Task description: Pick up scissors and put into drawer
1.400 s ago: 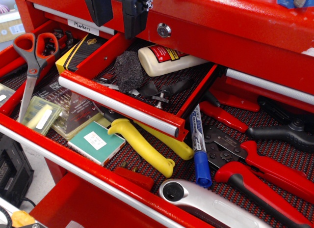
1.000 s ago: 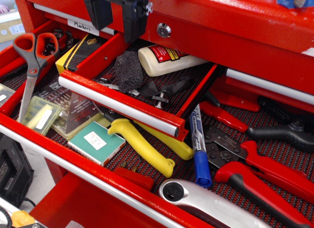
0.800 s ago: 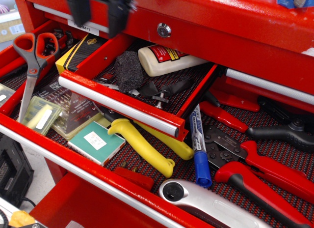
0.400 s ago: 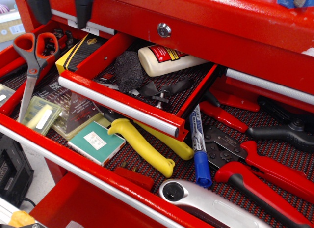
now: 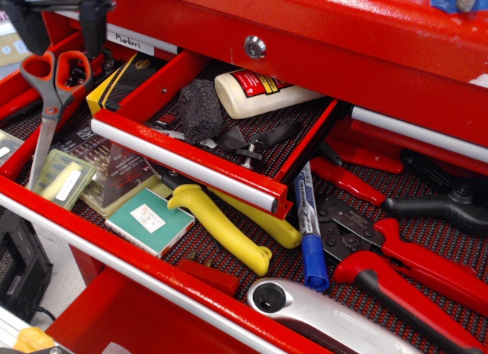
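From my one camera, observation.image, I take the scissors [image 5: 48,94] as my landmark: they lie at the far left of the wide lower tray, orange-red and grey loops toward the cabinet, blades pointing down toward the tray's front lip, their tips just left of a clear plastic case [image 5: 63,178]. Lying flat with the loops uppermost and nothing on top of them, they offer me an open approach from above, which I judge is why I have the gripper [image 5: 59,27] parked where it is: directly above the loops, at the top left corner of the view, not touching them. Its two dark fingers [image 5: 93,26] hang downward and stand spread apart, with a clear gap wide enough, I think, to straddle the handle end; nothing is held between them. Only the lower part of the hand is in frame, slightly blurred, and the arm behind it is cut off, so I cannot speak to its elbow or wrist angle. The drawer [image 5: 187,160], to the right of the scissors, is pulled out over the lower tray, its silver bar facing me and its mesh floor partly taken up by a white bottle [image 5: 263,92] and a black sponge [image 5: 200,108]. Bare mesh is scarce inside, so placement will need care.
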`<state>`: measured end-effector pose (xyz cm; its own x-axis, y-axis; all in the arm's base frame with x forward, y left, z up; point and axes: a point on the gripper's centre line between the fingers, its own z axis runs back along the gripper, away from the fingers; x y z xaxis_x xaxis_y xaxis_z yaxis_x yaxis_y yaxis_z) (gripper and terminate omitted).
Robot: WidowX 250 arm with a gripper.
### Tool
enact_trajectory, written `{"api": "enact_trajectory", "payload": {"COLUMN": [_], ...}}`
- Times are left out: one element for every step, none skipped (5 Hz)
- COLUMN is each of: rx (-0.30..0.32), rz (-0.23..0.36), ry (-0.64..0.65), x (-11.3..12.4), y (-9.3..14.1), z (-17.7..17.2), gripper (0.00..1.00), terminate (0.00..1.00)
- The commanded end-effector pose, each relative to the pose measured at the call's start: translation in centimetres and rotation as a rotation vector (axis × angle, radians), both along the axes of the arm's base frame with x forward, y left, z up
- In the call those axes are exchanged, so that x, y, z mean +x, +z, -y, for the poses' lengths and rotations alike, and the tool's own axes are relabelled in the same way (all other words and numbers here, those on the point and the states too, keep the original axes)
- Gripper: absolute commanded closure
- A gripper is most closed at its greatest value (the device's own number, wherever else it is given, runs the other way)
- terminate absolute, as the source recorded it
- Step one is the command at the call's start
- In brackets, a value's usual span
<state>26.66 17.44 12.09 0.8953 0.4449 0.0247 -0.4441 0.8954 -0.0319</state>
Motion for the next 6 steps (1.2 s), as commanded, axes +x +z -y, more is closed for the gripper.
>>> {"api": "enact_trajectory", "payload": {"rx": [-0.033,-0.061,-0.071,-0.069,-0.09,-0.098], "rz": [0.057,0.064,0.058,0.065,0.109,0.126], "ry": [-0.045,-0.05,-0.063,-0.084,-0.092,-0.092], "x": [-0.3,-0.8,-1.3,-1.7,-1.4,-1.0], "y": [-2.7,-3.8,-4.3,-4.9,-6.6,-7.6], "z": [-0.8,-1.5,-2.1,-2.6,-2.7,-2.7], "gripper": [0.0,0.0,0.0,0.0,0.0,0.0], "terminate": [0.0,0.0,0.0,0.0,0.0,0.0]}}
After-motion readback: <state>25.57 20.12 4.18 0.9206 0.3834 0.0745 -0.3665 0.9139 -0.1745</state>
